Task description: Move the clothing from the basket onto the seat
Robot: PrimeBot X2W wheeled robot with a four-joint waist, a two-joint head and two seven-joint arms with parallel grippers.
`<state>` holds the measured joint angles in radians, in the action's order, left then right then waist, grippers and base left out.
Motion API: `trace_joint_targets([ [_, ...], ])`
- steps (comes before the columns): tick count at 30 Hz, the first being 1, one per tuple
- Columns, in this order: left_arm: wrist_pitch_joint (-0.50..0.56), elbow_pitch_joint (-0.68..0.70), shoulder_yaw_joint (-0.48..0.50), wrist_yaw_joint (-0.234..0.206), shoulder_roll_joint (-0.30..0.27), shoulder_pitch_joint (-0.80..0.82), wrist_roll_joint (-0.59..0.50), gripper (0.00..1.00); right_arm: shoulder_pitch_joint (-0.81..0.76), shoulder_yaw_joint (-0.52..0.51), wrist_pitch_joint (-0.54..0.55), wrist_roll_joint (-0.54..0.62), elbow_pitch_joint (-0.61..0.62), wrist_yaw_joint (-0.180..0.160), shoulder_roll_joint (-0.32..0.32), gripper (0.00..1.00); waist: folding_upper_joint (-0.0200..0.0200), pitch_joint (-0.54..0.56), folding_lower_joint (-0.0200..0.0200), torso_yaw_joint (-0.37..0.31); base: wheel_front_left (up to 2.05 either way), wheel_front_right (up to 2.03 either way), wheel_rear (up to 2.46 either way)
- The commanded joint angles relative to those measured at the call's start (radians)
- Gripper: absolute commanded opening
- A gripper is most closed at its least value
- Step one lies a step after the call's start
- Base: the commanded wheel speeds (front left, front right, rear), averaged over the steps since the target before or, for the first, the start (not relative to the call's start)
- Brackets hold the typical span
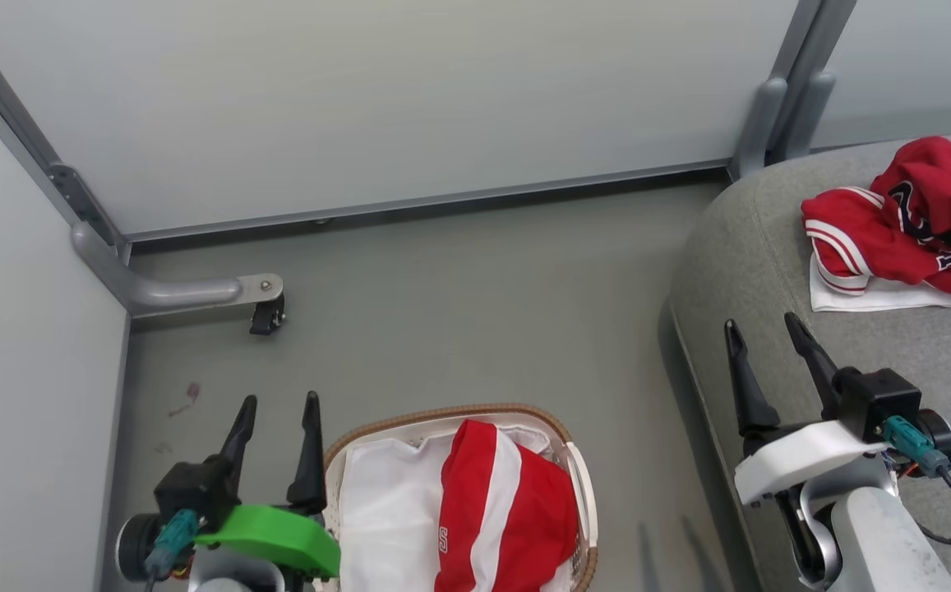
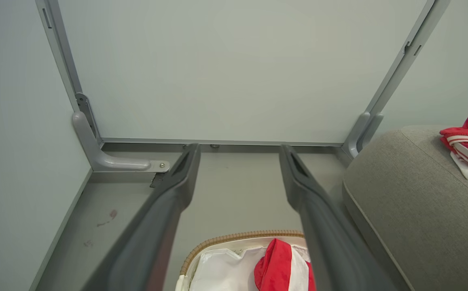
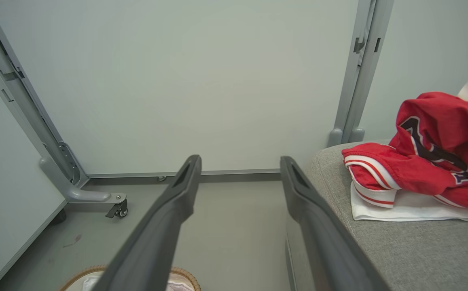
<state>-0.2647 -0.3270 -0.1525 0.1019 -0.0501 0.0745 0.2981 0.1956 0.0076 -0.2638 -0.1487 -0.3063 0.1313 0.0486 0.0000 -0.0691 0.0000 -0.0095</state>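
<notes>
Left tool [image 1: 279,399]: is hanging open just left of the basket [image 1: 442,411], its two dark fingers spread and gripping nothing.
Right tool [image 1: 761,322]: is hovering open over the seat's [image 1: 738,247] left edge, its fingers parted and empty.
Basket: is standing on the floor [image 1: 459,312], with a white liner [image 1: 385,510] spread inside.
Garment in basket [image 1: 508,510]: red with a white stripe, is lying on the liner, towards the right side.
Garment on seat [image 1: 927,222]: red with dark lettering, is lying crumpled on a white cloth [image 1: 878,296].
Floor: grey and smooth, is showing a small reddish stain [image 1: 187,395] near the left wall.
Room: pale partition panels [image 1: 360,107] in grey metal frames are closing off the back and left, and a caster foot [image 1: 265,308] is jutting onto the floor.
</notes>
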Motion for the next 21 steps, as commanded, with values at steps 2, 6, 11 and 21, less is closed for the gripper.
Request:
trace_joint_targets([
  [2, 0.001, -0.034, -0.027, 0.003, -0.001, 0.058, -0.020, 1.00, 0.030, -0.003, -0.001, 0.004, 0.014, -0.001, 0.004, 1.00, 0.0000, -0.060, 0.0000, -0.011, 0.00, 0.00, 0.00],
  [6, 0.000, -0.116, -0.076, 0.006, -0.001, 0.155, -0.015, 1.00, 0.078, -0.001, -0.001, 0.007, 0.036, -0.001, 0.003, 1.00, 0.0000, -0.141, 0.0000, -0.034, 0.00, 0.00, 0.00],
  [11, 0.001, -0.259, -0.140, 0.012, -0.002, 0.285, -0.012, 1.00, 0.151, 0.008, -0.001, -0.002, 0.070, -0.001, 0.003, 1.00, 0.0000, -0.266, 0.0000, -0.082, 0.00, 0.00, 0.00],
  [21, 0.024, -0.619, -0.239, 0.026, -0.012, 0.539, -0.007, 1.00, 0.283, 0.036, -0.001, -0.050, 0.147, -0.001, 0.003, 1.00, 0.0000, -0.533, 0.0000, -0.211, 0.00, 0.00, 0.00],
])
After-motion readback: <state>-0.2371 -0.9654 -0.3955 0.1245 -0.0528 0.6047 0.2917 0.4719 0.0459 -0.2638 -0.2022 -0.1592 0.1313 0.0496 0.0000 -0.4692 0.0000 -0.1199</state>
